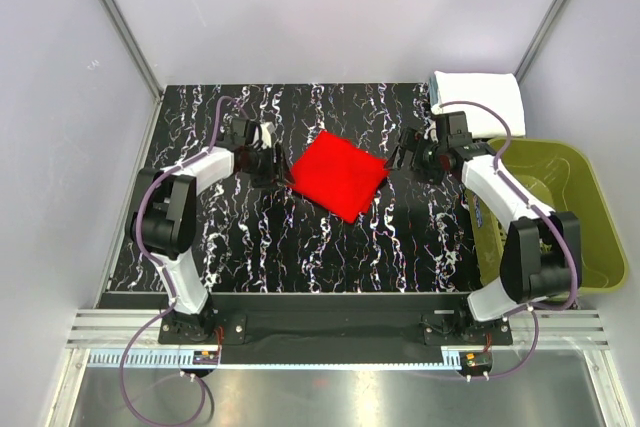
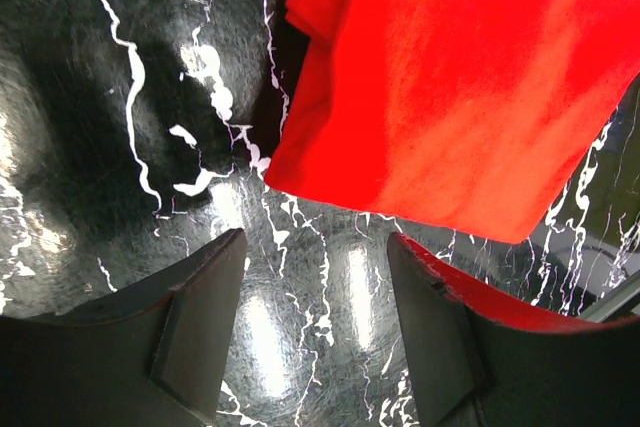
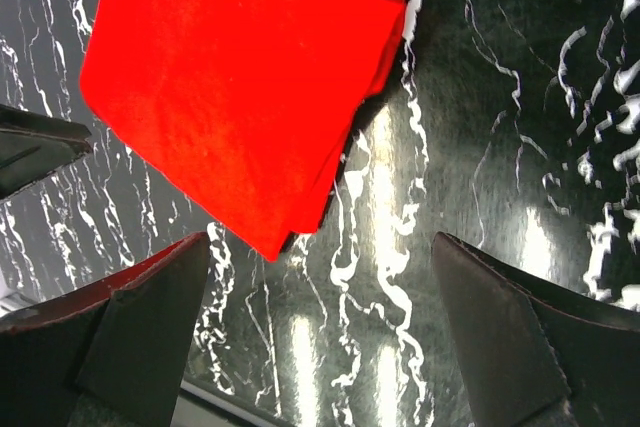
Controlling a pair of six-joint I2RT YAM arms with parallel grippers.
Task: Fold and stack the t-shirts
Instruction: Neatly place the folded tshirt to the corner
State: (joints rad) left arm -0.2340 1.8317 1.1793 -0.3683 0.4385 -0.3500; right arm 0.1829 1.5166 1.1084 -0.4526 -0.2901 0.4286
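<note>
table: black marble | basket: olive, right edge | red shirt: folded flat, centre | white stack: folded, upper right | left gripper: parted, empty, left of red shirt | right gripper: wide, empty, right of it

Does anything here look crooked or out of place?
The folded red t-shirt lies turned diagonally to the edges of the table, apart from the white folded stack in the far right corner. Nothing looks damaged.
</note>
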